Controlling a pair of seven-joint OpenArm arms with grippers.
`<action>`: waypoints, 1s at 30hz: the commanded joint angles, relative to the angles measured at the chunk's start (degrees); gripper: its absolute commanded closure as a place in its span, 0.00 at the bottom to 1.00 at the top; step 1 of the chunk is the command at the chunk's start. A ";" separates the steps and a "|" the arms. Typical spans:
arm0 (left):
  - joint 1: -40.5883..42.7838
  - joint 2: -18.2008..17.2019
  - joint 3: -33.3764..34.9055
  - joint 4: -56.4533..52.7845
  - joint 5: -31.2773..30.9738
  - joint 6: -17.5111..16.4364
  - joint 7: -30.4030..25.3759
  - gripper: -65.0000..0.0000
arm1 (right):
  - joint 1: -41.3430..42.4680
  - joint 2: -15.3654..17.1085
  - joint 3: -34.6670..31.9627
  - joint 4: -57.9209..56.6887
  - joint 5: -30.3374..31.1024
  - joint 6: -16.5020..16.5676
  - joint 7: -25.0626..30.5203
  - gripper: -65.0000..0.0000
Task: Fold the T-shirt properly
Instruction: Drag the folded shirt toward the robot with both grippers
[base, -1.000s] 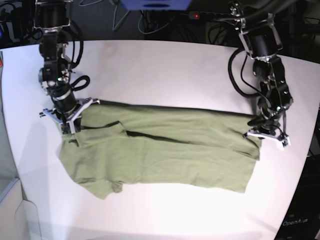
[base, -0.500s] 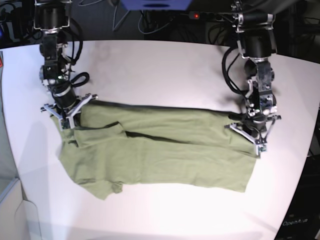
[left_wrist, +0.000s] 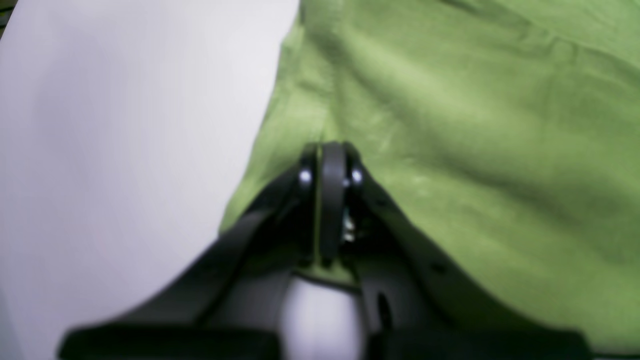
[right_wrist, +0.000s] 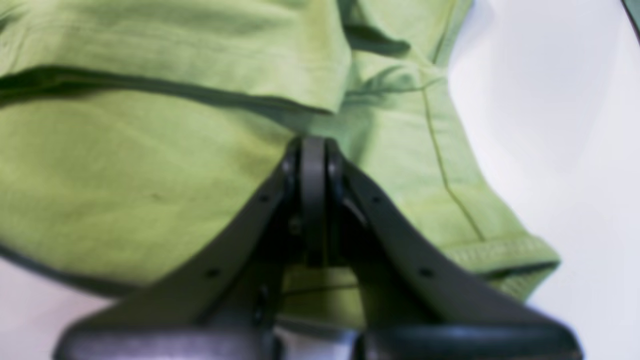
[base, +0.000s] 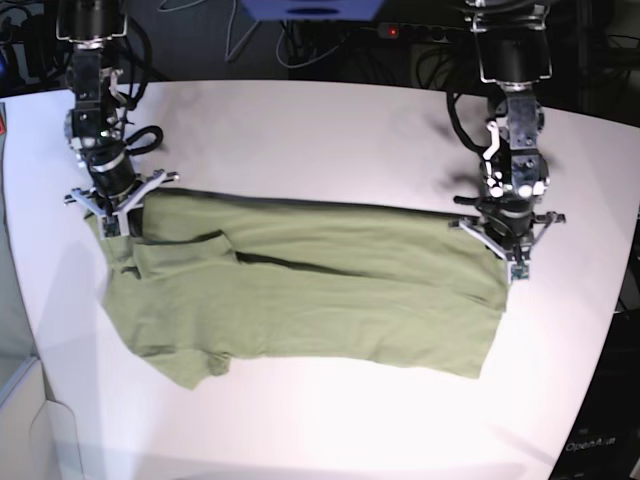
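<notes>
The sage green T-shirt lies flat across the white table, folded lengthwise, with a sleeve at the front left. My left gripper is at the shirt's right end, at its far corner. In the left wrist view it is shut with a thin layer of green cloth pinched between its jaws. My right gripper is at the shirt's far left corner. In the right wrist view it is shut on the cloth near a hemmed sleeve.
The white table stretches bare behind the shirt and curves to an edge at the front and right. Dark cables and a blue unit sit beyond the back edge.
Both grippers have moved toward the back of the table, still shut, drawing the shirt's far edge with them. The whole shirt has shifted back and a little left.
</notes>
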 joint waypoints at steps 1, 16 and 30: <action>2.67 0.19 -0.06 -0.12 0.53 -0.03 7.25 0.98 | -1.38 0.48 -0.03 -0.63 -1.44 0.41 -6.39 1.00; 13.74 0.37 -0.50 11.04 0.53 -6.00 13.32 0.98 | -11.23 0.31 -0.03 5.34 -1.44 0.41 -2.17 1.00; 27.99 0.37 -0.50 19.48 0.44 -6.09 12.70 0.98 | -22.57 0.13 0.23 6.22 -1.44 0.15 4.78 1.00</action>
